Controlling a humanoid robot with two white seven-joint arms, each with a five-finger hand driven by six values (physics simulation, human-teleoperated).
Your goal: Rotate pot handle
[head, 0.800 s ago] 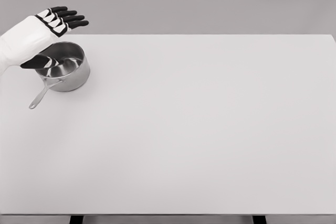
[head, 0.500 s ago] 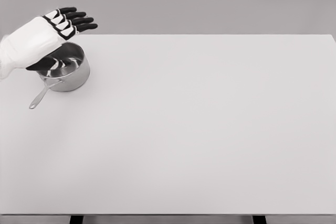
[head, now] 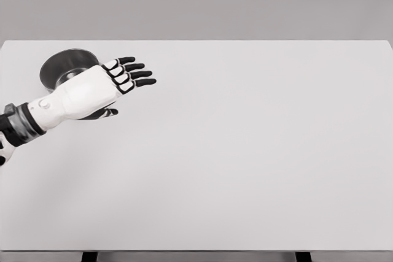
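Left hand over the pot
Fingers extended, released, holding nothing; hand covers the pot's near side on the surface.

The place was a bare simulated test space, not a lived-in room. A flat, unmarked white surface filled nearly the whole view, two dark legs showed under its near edge, and behind its far edge stood only a plain, featureless grey backdrop.

Left robot hand, fingers extended, covers the pot on the table.
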